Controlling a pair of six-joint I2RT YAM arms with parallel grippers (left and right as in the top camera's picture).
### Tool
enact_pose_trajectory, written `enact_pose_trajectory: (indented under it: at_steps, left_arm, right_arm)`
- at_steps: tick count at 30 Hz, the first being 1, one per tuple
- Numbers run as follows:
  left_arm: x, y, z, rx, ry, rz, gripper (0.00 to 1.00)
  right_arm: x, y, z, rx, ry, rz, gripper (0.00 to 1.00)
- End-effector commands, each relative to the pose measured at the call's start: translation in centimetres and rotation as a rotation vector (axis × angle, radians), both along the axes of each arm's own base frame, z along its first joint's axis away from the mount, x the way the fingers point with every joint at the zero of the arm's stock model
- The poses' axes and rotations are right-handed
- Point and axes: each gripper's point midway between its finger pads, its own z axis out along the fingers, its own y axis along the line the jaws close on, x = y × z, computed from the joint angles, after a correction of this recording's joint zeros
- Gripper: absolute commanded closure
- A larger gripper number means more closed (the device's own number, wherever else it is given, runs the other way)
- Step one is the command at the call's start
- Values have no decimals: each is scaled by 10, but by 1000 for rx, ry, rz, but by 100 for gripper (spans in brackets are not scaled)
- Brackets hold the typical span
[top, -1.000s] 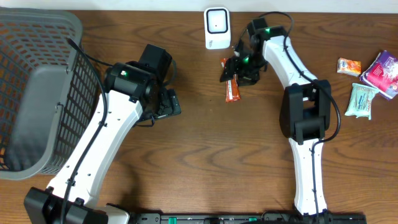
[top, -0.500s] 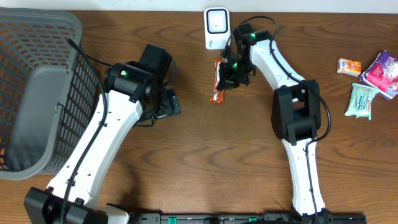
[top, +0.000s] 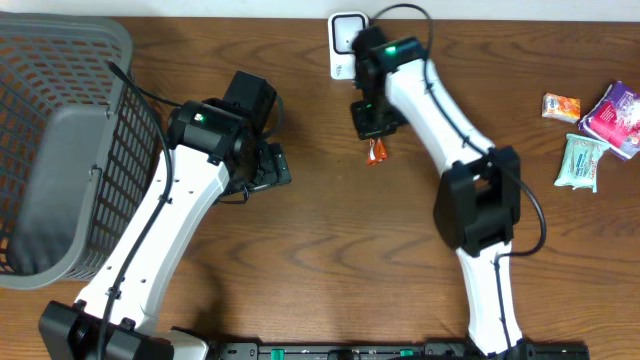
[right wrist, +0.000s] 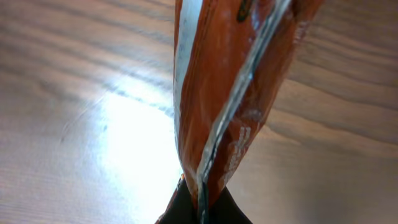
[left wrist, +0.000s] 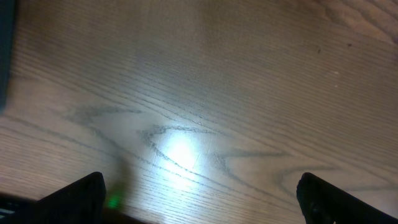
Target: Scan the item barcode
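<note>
Near edge: both arm bases sit at the front of the wooden table [top: 330,270].

Left side, mid-table: the left gripper [top: 274,167] hangs over bare wood, jaws spread wide with nothing between them. Its wrist camera shows only wood grain and a glare patch, with a dark fingertip in each lower corner.

Far left: a grey mesh basket [top: 60,150] runs from mid-table to the back edge. The left arm lies just beside its right wall.

Right side, mid-table: three small packets are grouped near the right edge: a pale green one [top: 582,162], a pink and purple one [top: 612,115] and a small orange one [top: 561,107]. They are well apart from either gripper.

Further back, centre: the right gripper [top: 368,118] is pinched tight on the orange snack wrapper [top: 377,151]. The wrapper hangs from the jaws, held off the table as far as I can tell. In the wrist view it runs down the middle of the frame: crinkled orange film with a silver seam, clamped at one end. I cannot make out a barcode.

Back edge: the white scanner [top: 345,40] stands just beyond the right gripper, partly hidden by the arm.
</note>
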Motion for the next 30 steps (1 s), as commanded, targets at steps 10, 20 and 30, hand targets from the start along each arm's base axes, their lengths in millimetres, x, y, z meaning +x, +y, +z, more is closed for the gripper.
enact_pose_trajectory:
  at_steps: [10, 20, 30]
  left_arm:
    - [0, 1, -2, 12, 7, -15, 2]
    - [0, 1, -2, 11, 7, -15, 2]
    - [0, 1, -1, 11, 6, -15, 2]
  right_arm:
    - [-4, 15, 36, -425, -304, 50, 99]
    - [-4, 9, 44, -546, -413, -38, 99]
    - [-11, -9, -5, -581, -360, -50, 99]
